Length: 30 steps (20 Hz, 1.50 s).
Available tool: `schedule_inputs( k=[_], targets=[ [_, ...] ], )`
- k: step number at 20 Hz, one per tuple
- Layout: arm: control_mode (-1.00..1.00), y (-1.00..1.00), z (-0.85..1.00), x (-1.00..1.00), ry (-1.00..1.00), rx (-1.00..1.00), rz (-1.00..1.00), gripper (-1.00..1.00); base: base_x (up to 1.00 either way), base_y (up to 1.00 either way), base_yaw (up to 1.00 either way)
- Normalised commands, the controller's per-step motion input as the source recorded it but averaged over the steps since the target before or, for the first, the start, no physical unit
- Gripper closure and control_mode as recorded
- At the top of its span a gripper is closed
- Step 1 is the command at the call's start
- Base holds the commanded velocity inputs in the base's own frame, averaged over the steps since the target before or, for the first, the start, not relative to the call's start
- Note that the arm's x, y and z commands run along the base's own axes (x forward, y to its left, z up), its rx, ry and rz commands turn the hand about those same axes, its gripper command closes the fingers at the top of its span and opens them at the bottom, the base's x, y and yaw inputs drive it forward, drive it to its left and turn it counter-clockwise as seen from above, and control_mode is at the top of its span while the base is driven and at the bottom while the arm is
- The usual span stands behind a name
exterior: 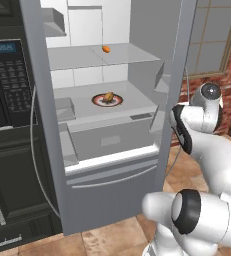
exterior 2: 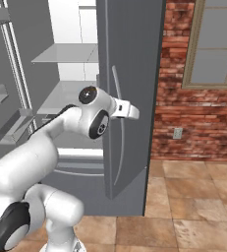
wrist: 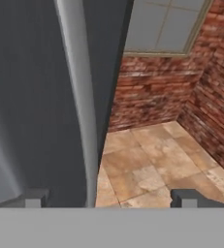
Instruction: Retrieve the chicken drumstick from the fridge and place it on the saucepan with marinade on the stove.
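Chicken drumstick [exterior: 108, 96] lies on a red-rimmed white plate [exterior: 107, 100] on the middle shelf [exterior: 132, 97] of the fridge [exterior: 107, 125], whose doors stand open. A smaller orange item [exterior: 106, 49] sits on the shelf above, well apart from the plate.

The gripper [wrist: 111, 198] is outside the compartment, at the curved handle [wrist: 82, 121] of the right door [exterior 2: 127, 98]. Its jaws stand wide and hold nothing; the handle passes between the fingertips [wrist: 36, 197].

Probable faults from this position:

- Handle snag. A sideways withdrawal may catch a fingertip on the handle and drag the door.
- Door collision. The arm's route to the shelf runs round the door edge; a tight swing may strike it and push the door partly shut.
- Wrong target. The orange item resembles food and may be taken by mistake.
- Plate disturbance. A low approach may nudge the plate and roll the drumstick away.
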Motion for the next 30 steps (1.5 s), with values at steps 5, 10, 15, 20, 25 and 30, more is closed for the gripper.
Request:
schedule_inputs(
  k=[5,10,15,20,25,30],
  targets=[
    [-1.00,0.34,0.65,-0.39,0.20,-0.01,-0.01,-1.00,0.00,0.00,0.00],
    [-1.00,0.60,0.07,-0.12,0.01,-0.06,0.07,-1.00,0.00,0.00,0.00],
    [-1.00,0.81,0.00,0.00,-0.15,-0.02,0.00,-1.00,0.00,0.00,0.00],
    [-1.00,0.61,0.00,0.00,-0.32,-0.01,-0.01,-1.00,0.00,0.00,0.00],
    [-1.00,0.32,0.00,0.18,-0.20,0.00,-0.07,-1.00,0.00,0.00,0.00],
    [-1.00,0.09,0.00,0.35,0.00,0.00,-0.04,-1.00,0.00,0.00,0.00]
  ],
)
